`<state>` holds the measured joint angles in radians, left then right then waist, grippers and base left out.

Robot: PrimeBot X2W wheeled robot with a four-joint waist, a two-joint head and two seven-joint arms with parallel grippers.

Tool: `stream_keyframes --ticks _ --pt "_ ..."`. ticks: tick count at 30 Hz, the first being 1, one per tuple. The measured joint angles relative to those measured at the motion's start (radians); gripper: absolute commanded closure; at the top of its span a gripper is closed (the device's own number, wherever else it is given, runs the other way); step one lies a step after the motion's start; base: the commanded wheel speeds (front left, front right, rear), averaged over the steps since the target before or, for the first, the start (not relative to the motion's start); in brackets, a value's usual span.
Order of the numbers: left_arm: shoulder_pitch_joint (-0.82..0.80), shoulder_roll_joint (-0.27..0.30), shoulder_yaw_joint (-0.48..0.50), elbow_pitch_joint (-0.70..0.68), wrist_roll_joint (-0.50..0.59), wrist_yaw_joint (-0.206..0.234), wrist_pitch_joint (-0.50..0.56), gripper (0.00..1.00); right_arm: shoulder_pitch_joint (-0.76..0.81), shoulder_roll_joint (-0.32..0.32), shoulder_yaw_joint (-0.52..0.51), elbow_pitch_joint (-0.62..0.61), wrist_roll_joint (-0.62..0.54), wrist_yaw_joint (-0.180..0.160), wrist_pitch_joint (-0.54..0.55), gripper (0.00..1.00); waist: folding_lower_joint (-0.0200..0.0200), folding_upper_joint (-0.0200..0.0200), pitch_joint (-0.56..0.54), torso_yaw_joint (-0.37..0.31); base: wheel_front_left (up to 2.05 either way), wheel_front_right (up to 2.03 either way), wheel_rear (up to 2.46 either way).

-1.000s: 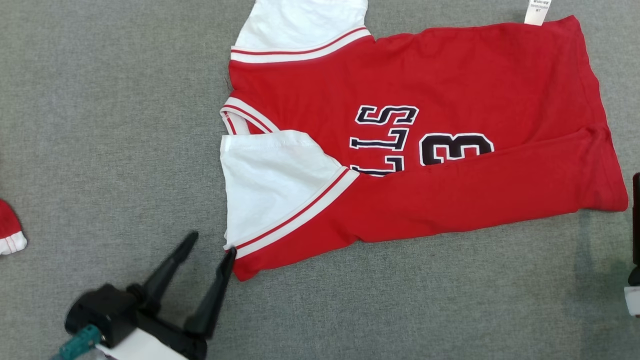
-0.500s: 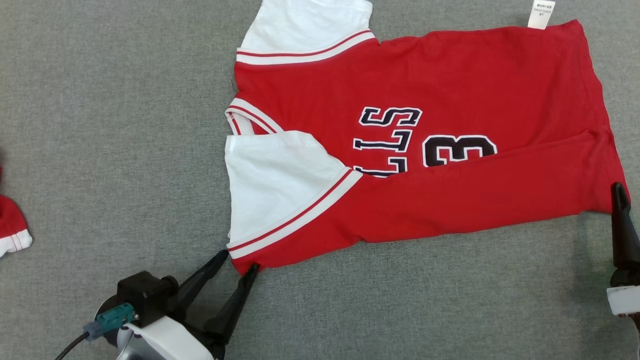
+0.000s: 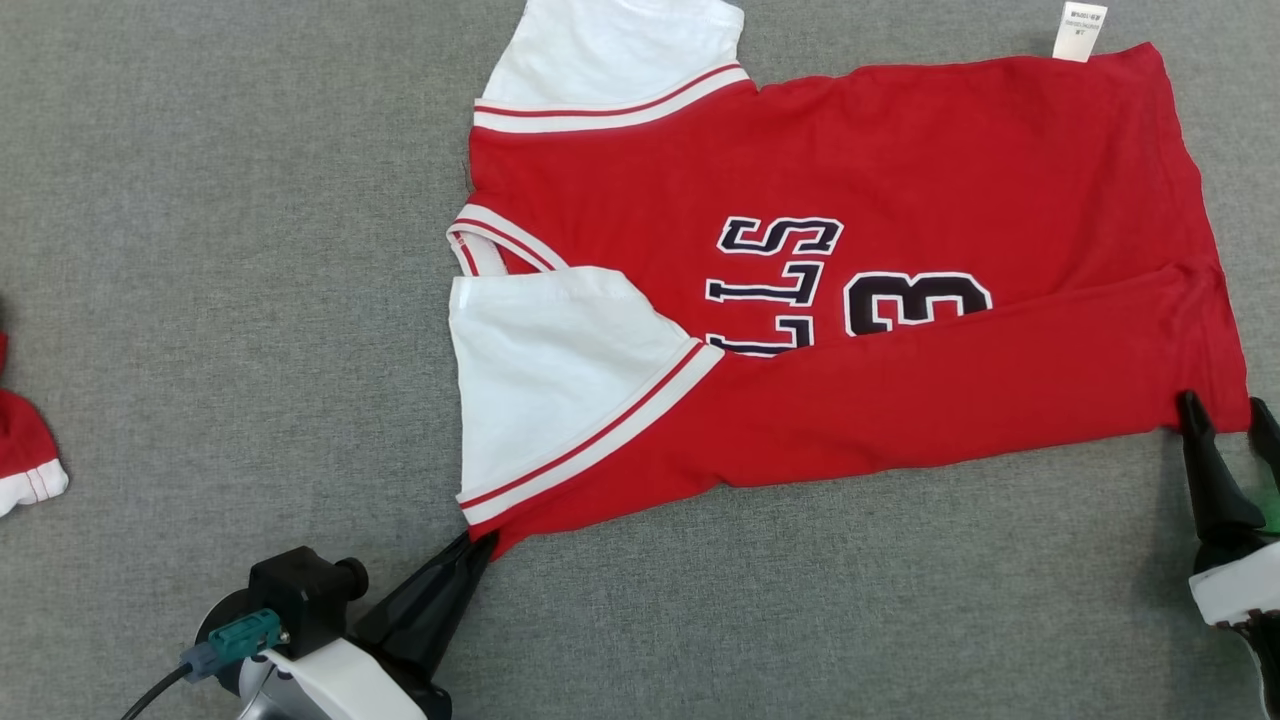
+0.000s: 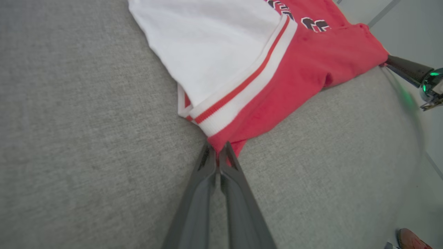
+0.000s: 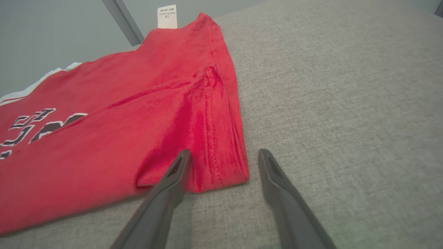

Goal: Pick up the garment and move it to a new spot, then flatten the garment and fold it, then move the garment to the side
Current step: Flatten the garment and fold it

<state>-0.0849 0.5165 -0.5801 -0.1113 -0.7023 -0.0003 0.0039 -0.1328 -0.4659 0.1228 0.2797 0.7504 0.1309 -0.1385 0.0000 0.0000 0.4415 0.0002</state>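
The garment (image 3: pixel 900 170) is a red jersey with white sleeves and dark lettering, spread on the grey cloth-covered surface (image 3: pixel 200 250), its lower side folded over. My left gripper (image 3: pixel 478 546) is shut on the near red corner below the white sleeve; in the left wrist view the fingertips (image 4: pixel 218 156) pinch that corner of the garment (image 4: pixel 297 69). My right gripper (image 3: pixel 1226 410) is open, with one finger on each side of the garment's hem corner. In the right wrist view the hem corner of the garment (image 5: pixel 214 138) lies between the spread fingers of the right gripper (image 5: pixel 224 154).
Another red and white piece of cloth (image 3: pixel 25 460) lies at the left edge of the surface. A white label (image 3: pixel 1080 30) sticks out of the garment's far hem. Beyond the surface's right edge is pale floor (image 4: pixel 415 27), with a reddish-brown thing (image 4: pixel 412 239) low down.
My left gripper has slid to the garment's near corner and shut on it. My right gripper has come down to straddle the hem corner.
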Motion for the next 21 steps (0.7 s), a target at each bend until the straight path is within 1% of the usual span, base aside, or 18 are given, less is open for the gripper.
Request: stream_keyframes --ticks 1,2,7,9,13,16,21 --pt "0.0 0.001 0.0 -0.001 0.002 0.0 0.0 1.0 -0.007 -0.005 0.013 0.005 0.009 0.0 0.009 0.6 0.0 0.0 0.0 0.001 0.0 0.0 0.0" --pt "0.0 0.002 -0.001 -0.001 0.005 0.0 -0.002 1.0 -0.013 -0.011 0.023 0.008 0.018 0.0 0.016 1.0 0.0 0.0 -0.001 0.001 0.0 0.0 0.0" --pt "0.0 0.022 -0.003 -0.013 0.021 -0.001 -0.005 1.0 -0.01 -0.041 0.048 0.001 0.033 0.0 0.004 1.0 0.0 0.0 -0.007 0.006 0.0 0.0 0.0" --pt "0.004 0.039 -0.004 -0.034 0.026 -0.012 -0.012 1.0 0.008 -0.066 0.048 -0.011 0.049 0.0 -0.004 1.0 0.0 0.0 -0.012 0.008 0.0 0.0 0.0" --pt "0.054 0.08 -0.013 -0.077 0.026 -0.016 0.001 1.0 0.078 -0.101 0.049 -0.04 0.084 0.0 0.007 1.0 0.0 0.0 -0.03 0.009 0.0 0.0 0.0" --pt "0.096 0.115 -0.025 -0.117 0.034 -0.004 0.031 1.0 0.131 -0.131 0.036 -0.063 0.098 0.001 0.019 1.0 0.0 0.0 -0.047 0.009 0.0 0.0 0.0" --pt "0.161 0.154 -0.04 -0.189 0.04 0.036 0.076 1.0 0.229 -0.179 0.007 -0.112 0.124 0.001 0.051 1.0 0.0 0.0 -0.063 0.016 0.0 0.0 0.0"
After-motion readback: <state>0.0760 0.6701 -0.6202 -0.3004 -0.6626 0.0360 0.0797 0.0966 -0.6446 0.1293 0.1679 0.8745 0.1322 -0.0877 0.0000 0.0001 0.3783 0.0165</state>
